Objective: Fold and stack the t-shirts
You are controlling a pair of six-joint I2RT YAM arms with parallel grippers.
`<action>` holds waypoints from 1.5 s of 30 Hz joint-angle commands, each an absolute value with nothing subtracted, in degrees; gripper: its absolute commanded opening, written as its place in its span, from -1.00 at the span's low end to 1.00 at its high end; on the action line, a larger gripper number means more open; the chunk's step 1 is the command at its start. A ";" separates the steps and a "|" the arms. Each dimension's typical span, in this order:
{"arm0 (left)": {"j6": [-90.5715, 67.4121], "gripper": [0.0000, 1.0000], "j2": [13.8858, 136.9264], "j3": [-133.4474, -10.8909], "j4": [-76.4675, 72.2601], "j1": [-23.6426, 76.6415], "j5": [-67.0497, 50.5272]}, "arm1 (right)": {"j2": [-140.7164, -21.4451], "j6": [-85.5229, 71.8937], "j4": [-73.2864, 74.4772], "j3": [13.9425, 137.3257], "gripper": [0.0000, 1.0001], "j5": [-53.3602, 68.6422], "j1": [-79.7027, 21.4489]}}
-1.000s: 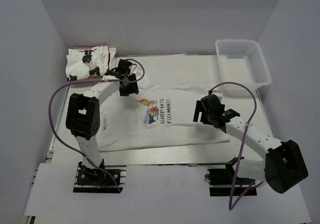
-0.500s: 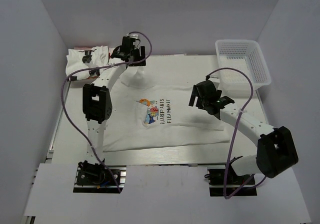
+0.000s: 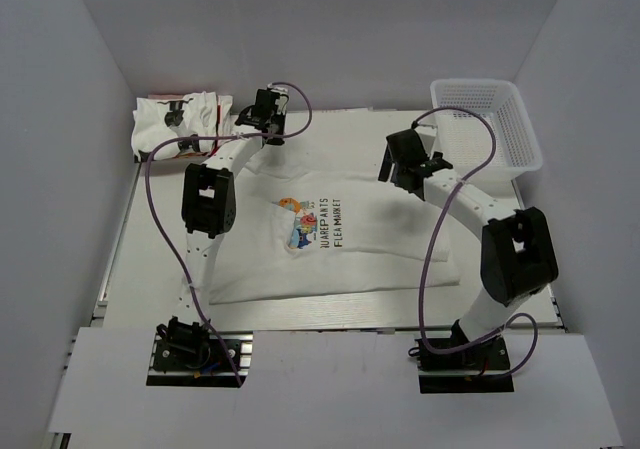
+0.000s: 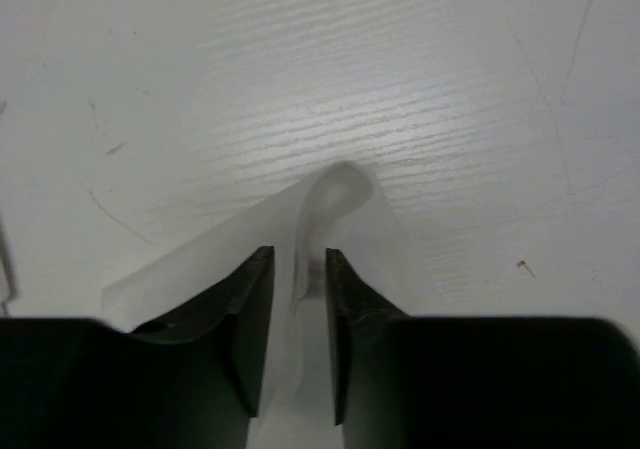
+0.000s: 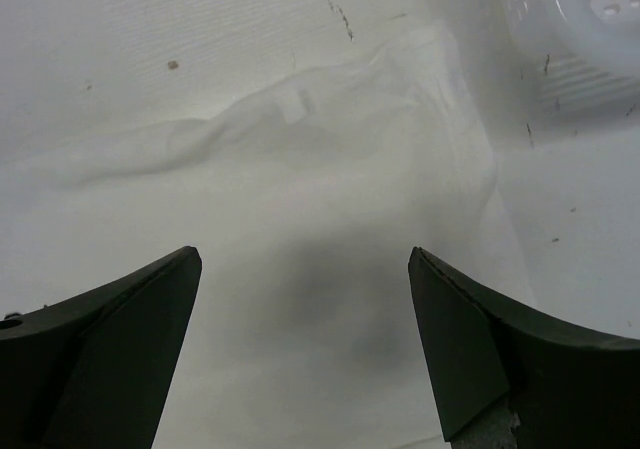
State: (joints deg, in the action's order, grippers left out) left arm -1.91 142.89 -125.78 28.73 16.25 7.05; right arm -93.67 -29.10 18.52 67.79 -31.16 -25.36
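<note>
White cotton t-shirt with colourful cartoon print (image 3: 340, 259) lies spread; left gripper (image 4: 298, 259) pinches a fold of it, right gripper (image 5: 305, 259) hovers above, jaws wide.

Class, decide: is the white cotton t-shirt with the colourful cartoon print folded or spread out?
Spread out. The white printed t-shirt lies open across the white table, only part of its chest print showing.

Left gripper (image 4: 298, 259) pinched nearly closed, right gripper (image 5: 303, 257) spread wide, both reaching far
</note>
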 commanded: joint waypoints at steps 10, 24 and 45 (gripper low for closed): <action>-0.09 -1.00 139.76 -126.57 24.70 15.91 8.53 | -113.80 -26.98 23.64 89.28 0.80 -30.41 -20.48; 1.05 -1.00 127.18 -111.62 22.67 15.91 8.96 | -133.69 -28.31 32.88 112.34 0.77 -33.13 -19.33; 4.22 -0.34 139.57 -118.83 29.71 13.97 18.11 | -130.87 -27.86 33.31 103.98 0.19 -33.22 -18.55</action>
